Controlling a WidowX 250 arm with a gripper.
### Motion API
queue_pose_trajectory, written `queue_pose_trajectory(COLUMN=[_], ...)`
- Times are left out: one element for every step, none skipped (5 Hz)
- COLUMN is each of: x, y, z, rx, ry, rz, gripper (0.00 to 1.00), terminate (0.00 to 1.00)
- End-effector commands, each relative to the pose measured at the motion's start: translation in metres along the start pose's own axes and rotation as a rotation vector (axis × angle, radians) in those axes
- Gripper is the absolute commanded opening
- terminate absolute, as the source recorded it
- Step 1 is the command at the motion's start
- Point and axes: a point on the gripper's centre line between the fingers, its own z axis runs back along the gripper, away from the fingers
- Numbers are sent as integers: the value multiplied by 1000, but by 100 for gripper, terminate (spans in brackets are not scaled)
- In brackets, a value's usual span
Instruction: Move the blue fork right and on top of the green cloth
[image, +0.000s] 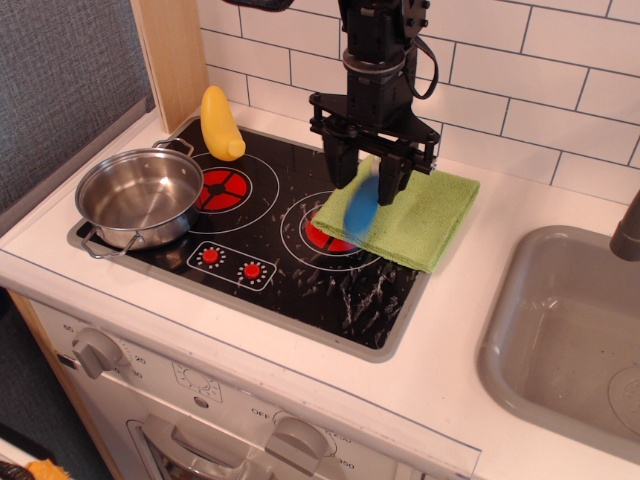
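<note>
The blue fork (362, 205) shows as a blurred blue streak just below my fingertips, over the left part of the green cloth (420, 210). The cloth lies folded on the right side of the black stove top (300, 270), reaching onto the white counter. My gripper (366, 178) hangs straight down above the cloth's left half. Its fingers (337, 165) are spread apart and look sharp while the fork is smeared, so the fork appears loose from them. The fork's grey head is not visible.
A steel pot (140, 197) stands on the stove's left edge. A yellow banana-shaped toy (220, 124) stands at the back left by a wooden panel (175, 55). A grey sink (565, 335) is at the right. A tiled wall runs behind.
</note>
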Motion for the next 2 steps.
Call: queue_pose_trajectory(x=[-18,-27], y=[18,28], z=[49,50], rx=[46,26], ry=[-109,-82], rz=[25,21], gripper=[100,100], terminate=[0,0])
